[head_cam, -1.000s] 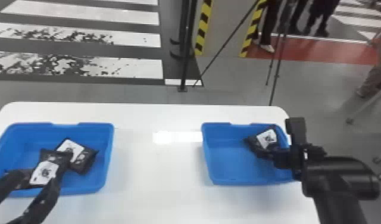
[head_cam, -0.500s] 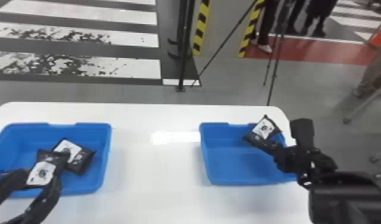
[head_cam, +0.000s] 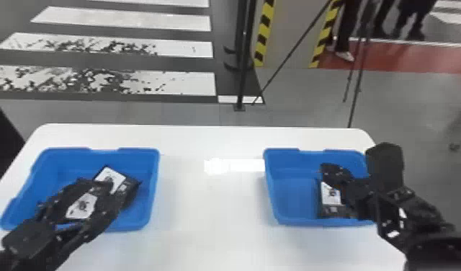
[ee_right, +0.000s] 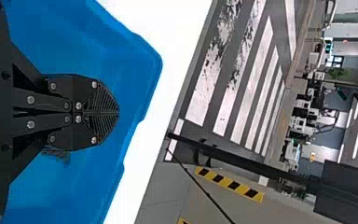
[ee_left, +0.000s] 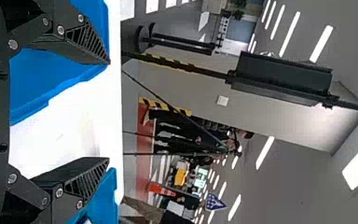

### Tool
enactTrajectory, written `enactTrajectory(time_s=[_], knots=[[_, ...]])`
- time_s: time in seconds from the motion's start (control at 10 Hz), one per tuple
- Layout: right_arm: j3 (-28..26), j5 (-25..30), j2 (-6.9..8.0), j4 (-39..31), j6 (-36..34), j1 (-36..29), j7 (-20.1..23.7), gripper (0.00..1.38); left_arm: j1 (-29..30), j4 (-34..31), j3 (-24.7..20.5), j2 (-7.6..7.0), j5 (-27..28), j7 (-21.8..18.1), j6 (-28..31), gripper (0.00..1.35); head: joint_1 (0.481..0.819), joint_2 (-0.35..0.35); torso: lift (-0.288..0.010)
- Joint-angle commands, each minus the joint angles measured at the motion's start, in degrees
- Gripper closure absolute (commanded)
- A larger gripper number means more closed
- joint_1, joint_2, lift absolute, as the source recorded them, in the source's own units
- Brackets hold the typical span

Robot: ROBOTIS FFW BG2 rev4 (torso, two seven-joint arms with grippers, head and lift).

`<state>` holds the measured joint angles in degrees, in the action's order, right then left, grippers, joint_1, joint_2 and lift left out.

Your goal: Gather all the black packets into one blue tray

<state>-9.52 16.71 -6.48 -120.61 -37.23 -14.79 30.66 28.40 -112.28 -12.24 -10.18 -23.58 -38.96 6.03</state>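
Head view, right: my right pincer [head_cam: 330, 172] is hanging shut, empty, and the dropped packet [head_cam: 330, 195] is lying in the blue tray [head_cam: 294, 220], probably needing regrasping.

Black packets [head_cam: 111, 176] (labelled white) in both trays [head_cam: 291, 198]

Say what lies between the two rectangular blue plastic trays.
In the head view, the white tabletop, with a bright reflection on it, lies between the left blue tray and the right blue tray.
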Motion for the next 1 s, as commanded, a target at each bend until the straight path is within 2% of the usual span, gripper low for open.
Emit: enactTrajectory(time_s=[0.0,0.1,0.2,0.3,0.5,0.6,0.9], knots=[[0.5,-0.25,-0.29,2.28,-2.0,1.3,0.1,1.28,-1.26,0.55,0.35,-0.37,-0.3,-0.07,0.15,0.32,0.695,-0.089,-0.11],[0.04,-0.94,-0.46,2.98,-4.25,1.58,0.37,1.15,-1.26,1.12,0.7,-0.37,-0.64,-0.07,0.43,0.32,0.695,-0.082,-0.11],[-1.56,-0.82,-0.37,3.4,-6.22,1.44,0.54,0.69,-1.12,1.68,0.92,-0.28,-1.67,-0.15,0.57,0.33,0.695,-0.087,-0.11],[-3.62,-1.51,-0.11,4.39,-7.91,1.3,0.54,0.65,-0.98,1.68,0.7,-0.37,-1.67,-0.24,0.57,0.33,0.695,-0.107,-0.11],[-6.93,-1.62,0.86,3.4,-13.81,1.15,0.54,0.37,-0.7,1.68,0.7,-0.37,-1.67,-0.33,0.99,0.33,0.695,-0.147,-0.11],[-6.93,-2.31,0.86,4.11,-15.5,2.28,0.54,0.26,-0.7,1.82,0.7,-0.45,-1.67,-0.33,1.27,0.33,0.695,-0.172,-0.11],[-6.24,-3.91,0.42,7.62,-17.33,6.08,0.54,0.27,-1.12,2.1,1.15,-0.72,-1.67,-0.33,1.7,0.33,0.695,-0.183,-0.11]])
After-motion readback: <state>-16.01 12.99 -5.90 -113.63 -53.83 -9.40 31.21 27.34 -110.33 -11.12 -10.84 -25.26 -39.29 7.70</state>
